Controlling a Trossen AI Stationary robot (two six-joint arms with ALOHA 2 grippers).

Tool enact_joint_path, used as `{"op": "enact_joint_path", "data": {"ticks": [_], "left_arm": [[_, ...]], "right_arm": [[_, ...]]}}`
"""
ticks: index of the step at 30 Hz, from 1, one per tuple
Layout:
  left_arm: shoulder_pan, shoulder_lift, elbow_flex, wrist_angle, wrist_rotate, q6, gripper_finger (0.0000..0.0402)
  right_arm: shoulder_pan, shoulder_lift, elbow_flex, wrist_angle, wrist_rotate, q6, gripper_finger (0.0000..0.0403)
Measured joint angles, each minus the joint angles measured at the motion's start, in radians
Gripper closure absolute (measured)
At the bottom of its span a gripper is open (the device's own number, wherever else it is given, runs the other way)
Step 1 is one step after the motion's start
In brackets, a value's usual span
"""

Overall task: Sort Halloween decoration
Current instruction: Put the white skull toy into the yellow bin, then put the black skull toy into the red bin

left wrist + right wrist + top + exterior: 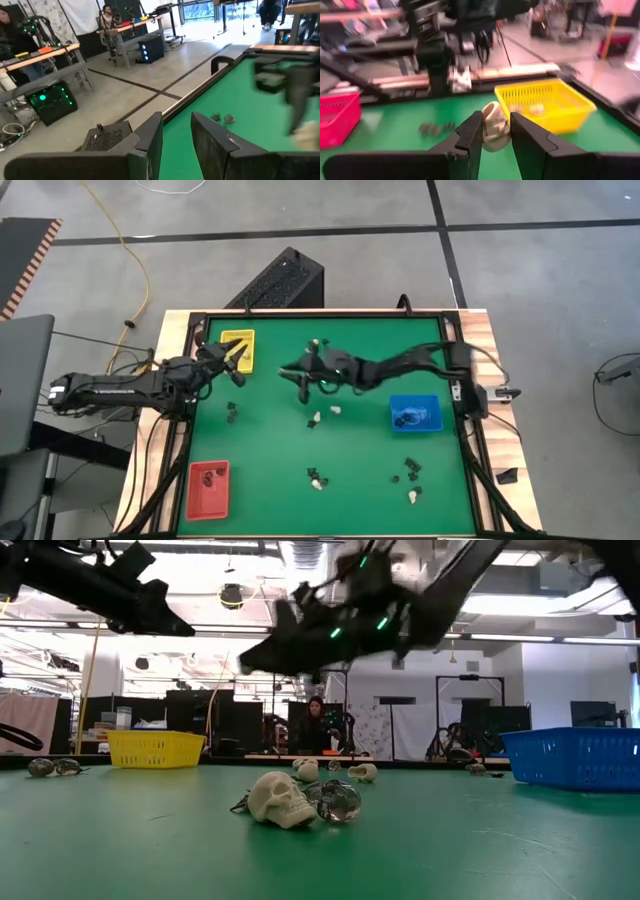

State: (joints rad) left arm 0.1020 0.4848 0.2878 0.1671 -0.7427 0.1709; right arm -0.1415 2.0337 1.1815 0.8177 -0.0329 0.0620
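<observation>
A: Quick status. Where's my right hand (496, 131)?

B: Over the far middle of the green surface (270, 430), lifted off it. It's clamped on a whitish-cream trinket (494, 125), which sits between the two fingers in the right wrist view. Looks skull-like, but blurred, so I won't swear to it.

A: Why hold it up there?

B: My guess: I'm carrying it toward the yellow tray (547, 102), which lies straight ahead of that hand. Cream pieces seem to be in it already, so that would be their bin. The lift keeps the piece from dragging.

A: Left hand (176, 131)?

B: Near the yellow tray's corner, at the far left of the surface. Fingers are apart with nothing between them. I read it as waiting, though it sits close to the path.

A: Other trays?

B: Red tray (209, 486) near left, dark bits inside. Blue tray (415, 413) at right, something dark in it too.

A: What's left loose?

B: Plenty. A cream skull (281, 798) with a clear glassy piece (340, 800) touching it, in the middle. More cream and black bits along the near edge, a black pair (232, 416) near the left arm, some by the far rail.

A: Risk?

B: The two hands crowding at the yellow tray.
</observation>
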Motion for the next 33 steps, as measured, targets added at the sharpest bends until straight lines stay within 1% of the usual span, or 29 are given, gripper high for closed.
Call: {"op": "enact_joint_path", "data": {"ticks": [2, 5, 9, 13, 18, 22, 26, 28, 30, 31, 33], "left_arm": [[0.0, -0.002, 0.0, -0.005, 0.001, -0.001, 0.031], [0.0, -0.002, 0.0, -0.004, 0.001, -0.002, 0.031], [0.0, -0.002, 0.0, -0.004, 0.001, 0.001, 0.031], [0.0, -0.002, 0.0, -0.004, 0.001, 0.004, 0.031], [0.0, -0.002, 0.0, -0.004, 0.001, 0.018, 0.031], [0.0, -0.001, 0.0, -0.005, 0.002, 0.018, 0.031], [0.0, -0.002, 0.0, -0.012, 0.002, 0.019, 0.031], [0.0, -0.002, 0.0, -0.019, 0.002, 0.019, 0.031], [0.0, -0.002, 0.0, -0.023, 0.002, 0.019, 0.031], [0.0, -0.002, 0.0, -0.024, 0.002, 0.019, 0.031], [0.0, -0.002, 0.0, -0.031, 0.002, 0.019, 0.031]], "right_arm": [[-0.032, 0.103, 0.099, 0.036, -0.047, 0.003, 0.0276], [-0.066, 0.247, 0.276, 0.016, -0.09, 0.023, 0.0276], [-0.099, 0.385, 0.499, 0.005, -0.134, 0.063, 0.0276], [-0.123, 0.488, 0.706, -0.113, -0.178, 0.098, 0.0276], [-0.138, 0.596, 0.921, -0.283, -0.181, 0.114, 0.0274], [-0.14, 0.639, 1.01, -0.321, -0.188, 0.114, 0.0255], [-0.147, 0.635, 1.022, -0.364, -0.209, 0.117, 0.0213], [-0.156, 0.615, 1.021, -0.431, -0.222, 0.129, 0.0188], [-0.168, 0.577, 1.021, -0.546, -0.284, 0.109, 0.017], [-0.176, 0.547, 1.021, -0.627, -0.314, 0.097, 0.0163], [-0.19, 0.471, 1.021, -0.835, -0.332, 0.038, 0.0159]]}}
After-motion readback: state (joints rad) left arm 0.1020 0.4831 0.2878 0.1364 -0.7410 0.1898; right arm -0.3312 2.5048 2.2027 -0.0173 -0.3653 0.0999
